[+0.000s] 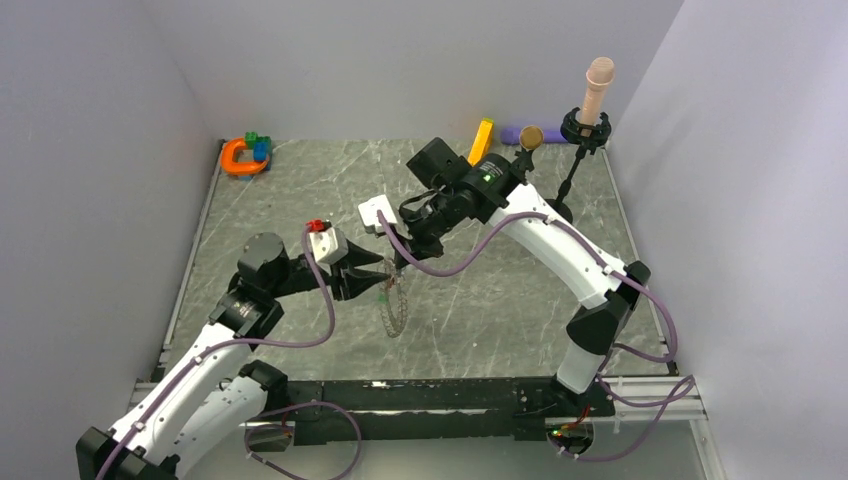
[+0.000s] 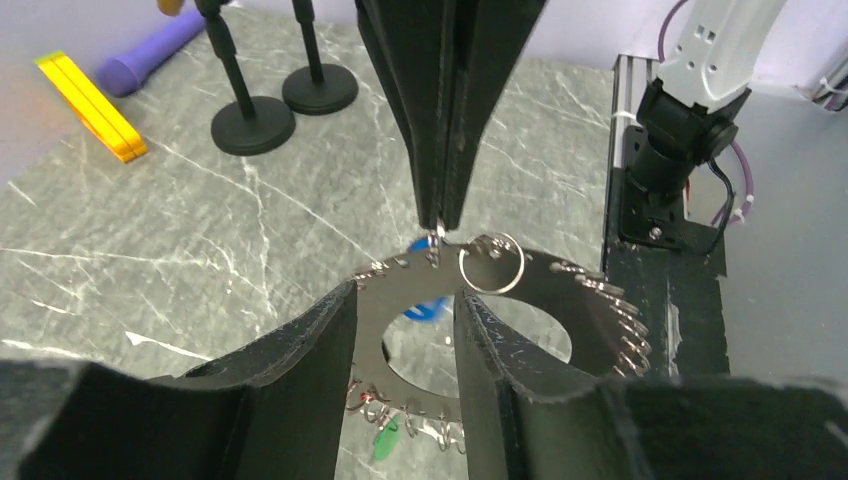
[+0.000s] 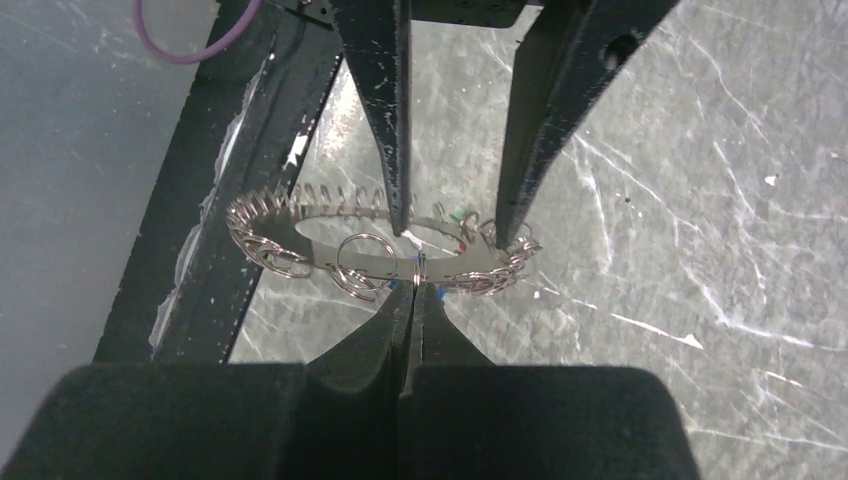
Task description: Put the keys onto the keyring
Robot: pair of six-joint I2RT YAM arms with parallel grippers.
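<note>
**A:** Status, near to far?

**B:** I've got the keyring (image 1: 393, 308) held above the tabletop (image 1: 500, 300), mid-table toward the near edge. My left gripper (image 2: 405, 298) is at its band, jaws partway apart. A green key (image 2: 386, 441) hangs from the toothed rim.

**A:** Right side?

**B:** Right gripper (image 3: 416, 288) jaws together, pinching a wire loop (image 3: 419, 266) at the rim. Yellow bar (image 1: 481, 141) lies at the far edge.

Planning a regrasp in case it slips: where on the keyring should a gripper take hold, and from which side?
Pinch the keyring by its flat band, across both faces, coming in opposite the right gripper, which is shut at the rim. The band is thin and smooth; the rim's wire loops might slip.
</note>
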